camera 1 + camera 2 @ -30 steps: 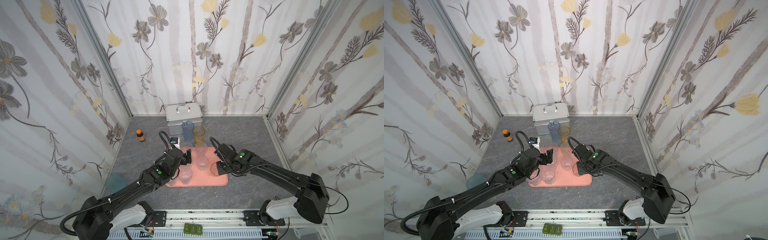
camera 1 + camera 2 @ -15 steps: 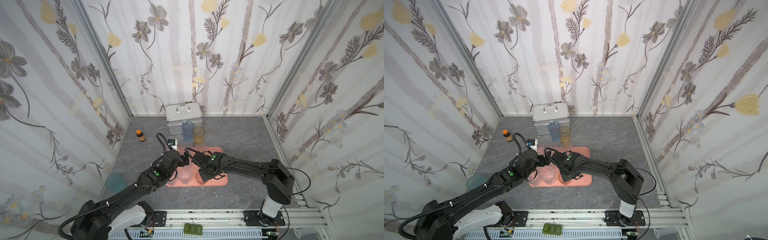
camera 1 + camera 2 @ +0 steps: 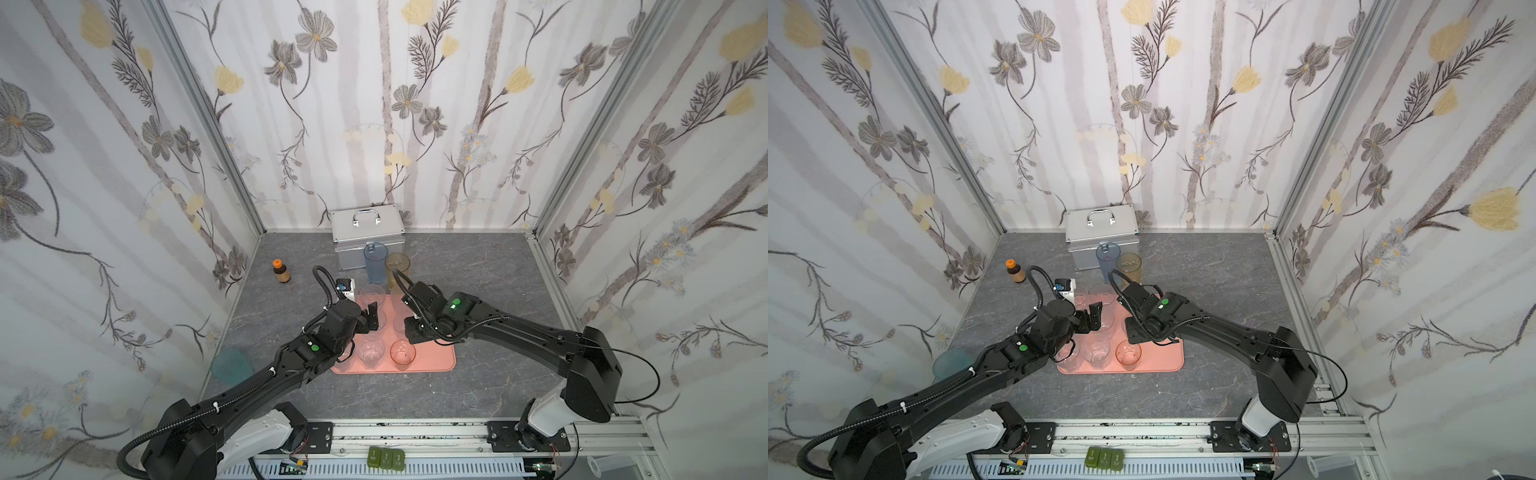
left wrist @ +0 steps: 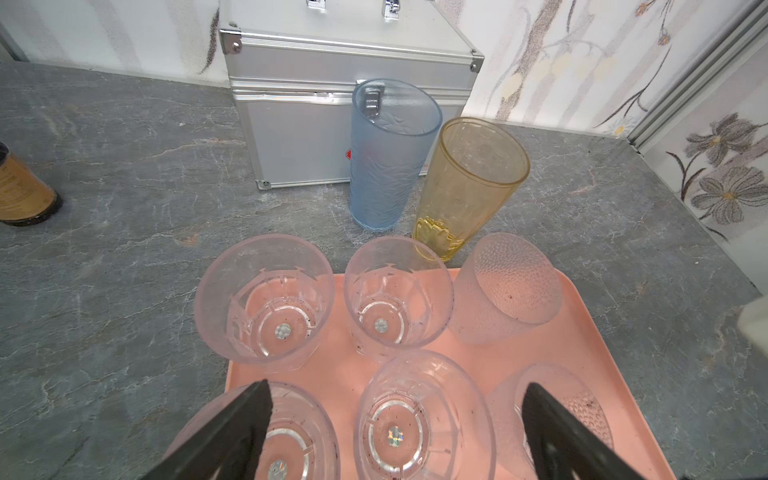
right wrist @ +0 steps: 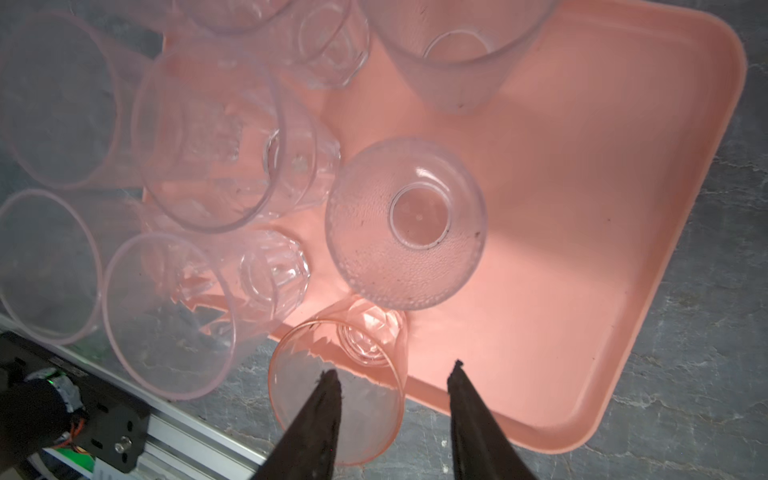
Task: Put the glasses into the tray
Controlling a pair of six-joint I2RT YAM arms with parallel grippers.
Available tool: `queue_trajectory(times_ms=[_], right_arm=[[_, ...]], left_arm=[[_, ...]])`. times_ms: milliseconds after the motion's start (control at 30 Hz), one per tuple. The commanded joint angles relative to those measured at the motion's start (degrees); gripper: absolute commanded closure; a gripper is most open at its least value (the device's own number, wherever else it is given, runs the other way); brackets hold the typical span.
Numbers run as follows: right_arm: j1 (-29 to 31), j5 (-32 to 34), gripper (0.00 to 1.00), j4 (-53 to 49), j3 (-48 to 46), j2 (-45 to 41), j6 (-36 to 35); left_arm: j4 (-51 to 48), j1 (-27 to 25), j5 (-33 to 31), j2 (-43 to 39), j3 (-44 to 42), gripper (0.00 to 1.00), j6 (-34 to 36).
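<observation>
The right gripper (image 5: 392, 368) hangs with jaws spread, one finger over the mouth of the pink glass (image 5: 336, 374), perhaps just clear of its rim, gripping nothing. That glass stands at the near edge of the tray (image 5: 582, 208), beside a frosted glass (image 5: 405, 224). The left gripper (image 4: 397, 384) is spread wide above clear glasses (image 4: 397, 299) on the tray's left side. A blue glass (image 4: 390, 153) and an amber glass (image 4: 469, 183) stand on the surface (image 4: 124, 270) just beyond the tray's far edge; a teal glass (image 3: 230, 365) sits well off its left side.

Tray (image 5: 582, 249): clear glasses (image 5: 208, 137) crowded at one end; dimpled glass (image 5: 405, 224) mid-tray; pink glass (image 5: 340, 374) by rim. Gripper (image 5: 392, 370): jaws apart, one tip over pink glass.
</observation>
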Motion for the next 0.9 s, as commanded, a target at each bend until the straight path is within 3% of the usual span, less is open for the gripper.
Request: queue_trajectory(times_ms=[0, 100, 267, 467, 867], right_arm=[[-5.02, -8.22, 0.55, 13.73, -5.66, -3.08, 4.93], [-8.60, -13.73, 0.53, 23.50, -11.15, -4.34, 9.16], [-9.19, -16.20, 0.56, 27.12, -11.81, -0.34, 10.27], [-8.06, -17.08, 0.65, 28.12, -11.78, 1.81, 10.54], [-10.62, -16.15, 0.58, 25.30, -11.01, -2.16, 8.75]], left_arm=[[0.49, -0.03, 1.37, -0.06, 0.15, 0.04, -2.49], [0.40, -0.33, 2.58, -0.72, 0.07, 0.05, -4.25], [0.40, -0.62, 2.73, -0.39, 0.32, 0.05, -5.08], [0.40, -0.89, 2.84, 0.94, 1.66, 0.05, -5.23], [-2.20, 0.04, 1.11, 2.27, 6.50, 0.04, -1.99]])
